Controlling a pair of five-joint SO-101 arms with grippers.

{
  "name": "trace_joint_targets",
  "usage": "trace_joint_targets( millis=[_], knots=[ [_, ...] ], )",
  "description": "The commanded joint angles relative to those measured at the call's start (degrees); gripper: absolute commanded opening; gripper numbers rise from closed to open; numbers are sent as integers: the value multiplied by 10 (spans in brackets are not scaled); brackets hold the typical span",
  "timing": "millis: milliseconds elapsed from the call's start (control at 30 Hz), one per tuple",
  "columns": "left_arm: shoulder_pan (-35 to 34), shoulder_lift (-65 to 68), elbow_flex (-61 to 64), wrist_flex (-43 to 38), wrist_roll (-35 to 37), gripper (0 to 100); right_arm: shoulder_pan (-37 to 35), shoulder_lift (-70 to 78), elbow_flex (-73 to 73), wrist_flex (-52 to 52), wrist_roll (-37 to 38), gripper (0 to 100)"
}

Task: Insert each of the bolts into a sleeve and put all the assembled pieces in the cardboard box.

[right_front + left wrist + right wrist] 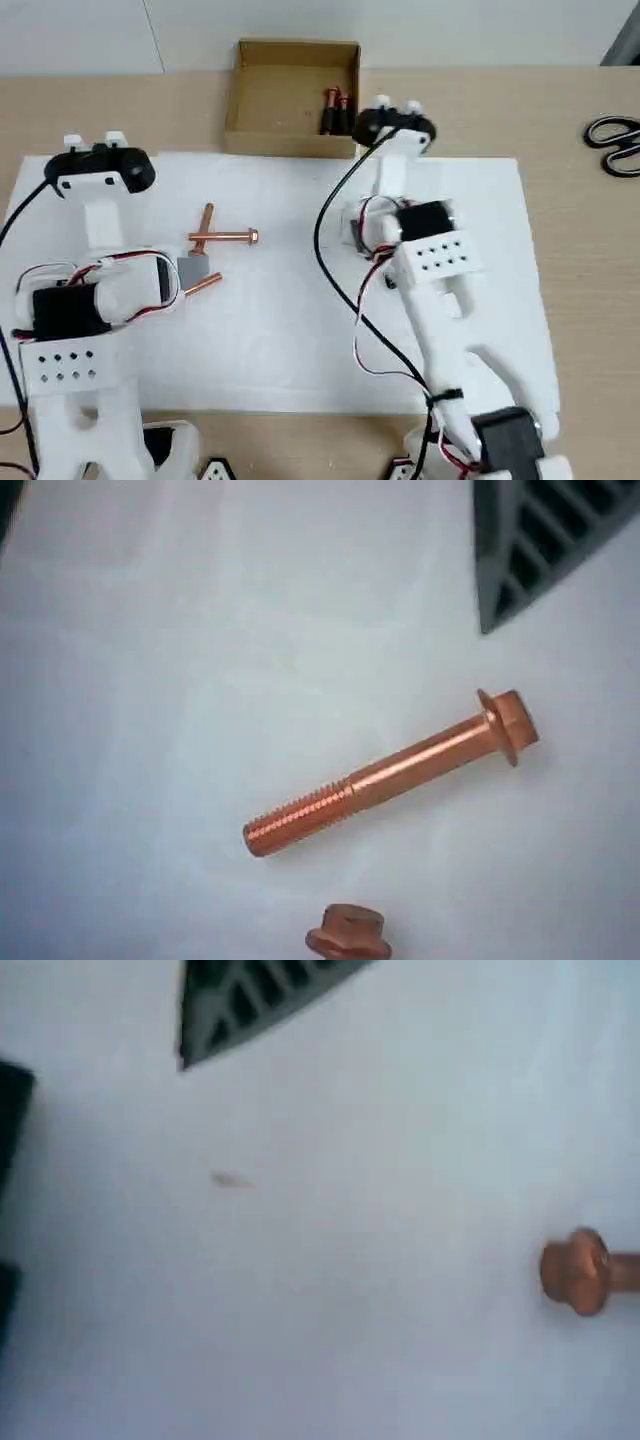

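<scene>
I can't tell whether the left gripper [197, 268] is spread or pressed together. It sits low over the left half of the white mat [280, 330], just beside three loose copper bolts [225, 237]. The right gripper [250, 1000] is equally unclear. At the mat's far edge, the cardboard box [262, 100] holds two assembled pieces [336, 108] in its right corner.

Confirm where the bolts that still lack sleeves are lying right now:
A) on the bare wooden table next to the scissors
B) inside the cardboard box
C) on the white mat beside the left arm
C: the bare bolts lie on the white mat close by the left arm, while the pieces in the cardboard box already wear dark sleeves.
</scene>
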Motion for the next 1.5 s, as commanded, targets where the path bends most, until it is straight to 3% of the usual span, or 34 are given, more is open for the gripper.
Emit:
trace_joint_targets(
  millis=[0,700,867,1233,1467],
  knots=[
    [1,-11,2,0,-3,299,1,22,21,-97,-3,198],
    [0,-11,2,11,-3,299,46,232,-10,-199,-2,194],
    [0,-11,2,11,-3,299,43,236,-10,-205,1,5],
    [0,-11,-1,11,-3,299,46,162,-9,-193,23,4],
    [0,-11,-1,11,-3,299,36,4,-10,-76,23,4]
  ],
)
